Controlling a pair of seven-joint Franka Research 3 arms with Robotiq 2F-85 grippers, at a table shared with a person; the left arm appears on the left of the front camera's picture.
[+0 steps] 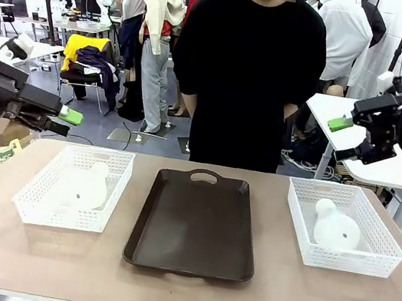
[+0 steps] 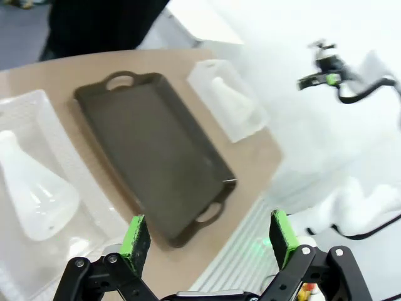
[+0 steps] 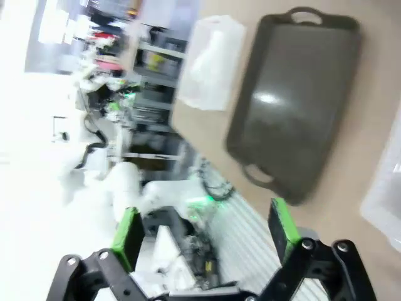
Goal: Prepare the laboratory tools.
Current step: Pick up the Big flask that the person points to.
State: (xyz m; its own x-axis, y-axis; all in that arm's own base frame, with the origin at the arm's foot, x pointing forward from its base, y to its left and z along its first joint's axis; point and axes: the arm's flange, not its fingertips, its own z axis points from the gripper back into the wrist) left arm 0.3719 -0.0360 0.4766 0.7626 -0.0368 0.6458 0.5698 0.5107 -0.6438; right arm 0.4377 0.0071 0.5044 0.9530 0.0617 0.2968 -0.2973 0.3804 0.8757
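Starting on your left: the left gripper (image 1: 64, 121) hangs in the air off the table's (image 1: 11, 257) left edge, with its jaws spread wide and not touching anything. Next is the left basket (image 1: 28, 202). The left flask (image 1: 85, 186) lies on its side in there, neck pointing toward the far side. Dead centre you've got the tray (image 1: 195, 227), one handle at the near end and one at the far, and the person (image 1: 247, 65) stands right behind it. Then comes the right basket (image 1: 393, 251), with the right flask (image 1: 335, 227) lying inside, neck angled to the far left. The right gripper (image 1: 345, 139) floats up high beyond that basket, fingers spread apart too.
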